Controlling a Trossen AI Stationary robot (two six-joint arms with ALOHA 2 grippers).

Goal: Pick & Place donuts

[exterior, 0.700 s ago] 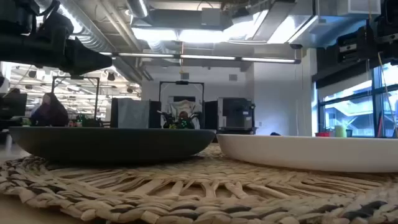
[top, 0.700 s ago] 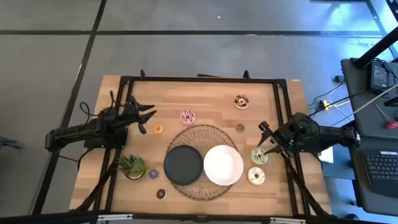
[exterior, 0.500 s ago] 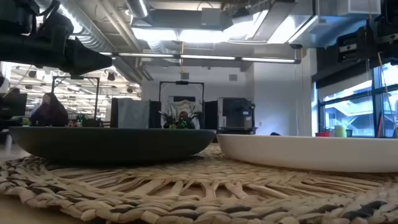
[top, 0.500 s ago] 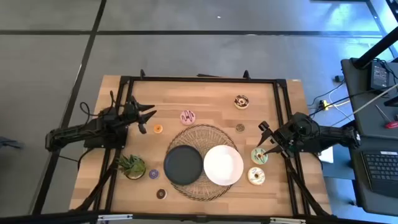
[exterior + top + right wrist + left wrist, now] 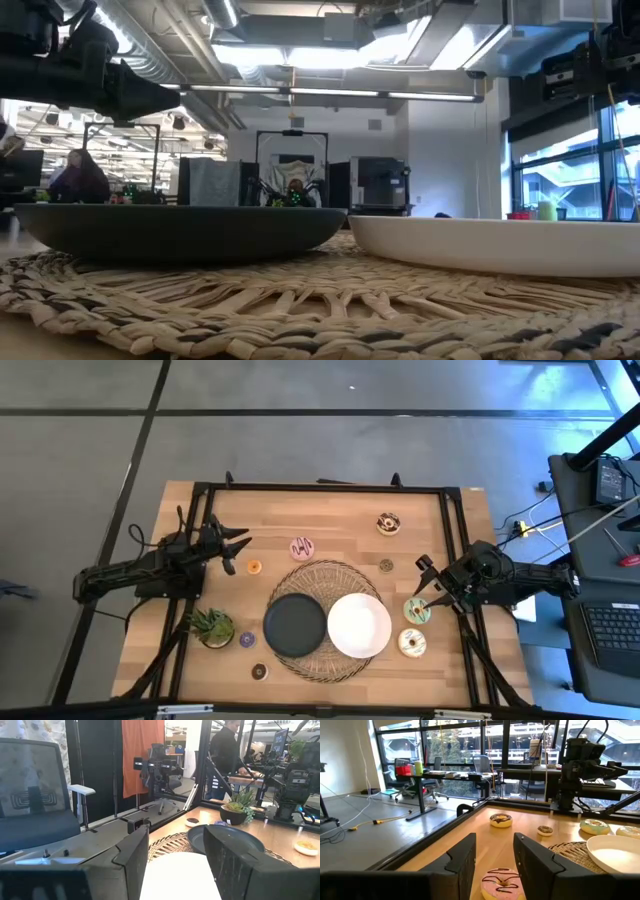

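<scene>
In the high view my left gripper [image 5: 238,552] is open at the table's left side, next to the orange mini donut [image 5: 254,567] and left of the pink donut [image 5: 301,547]. In its wrist view the pink donut [image 5: 502,882] lies on the wood just ahead, between the fingers. My right gripper [image 5: 424,582] is open at the right side, just beyond the green donut [image 5: 417,611]. The cream donut [image 5: 412,644], chocolate-and-white donut [image 5: 388,523], brown mini [image 5: 386,566], purple mini [image 5: 247,639] and dark mini [image 5: 259,671] lie flat on the table.
A round woven mat [image 5: 325,575] at the table's middle carries a black plate [image 5: 295,625] and a white plate [image 5: 359,625]. A small potted plant [image 5: 213,626] stands near the left front. A black frame [image 5: 320,488] runs around the table. A person [image 5: 225,750] stands in the room beyond.
</scene>
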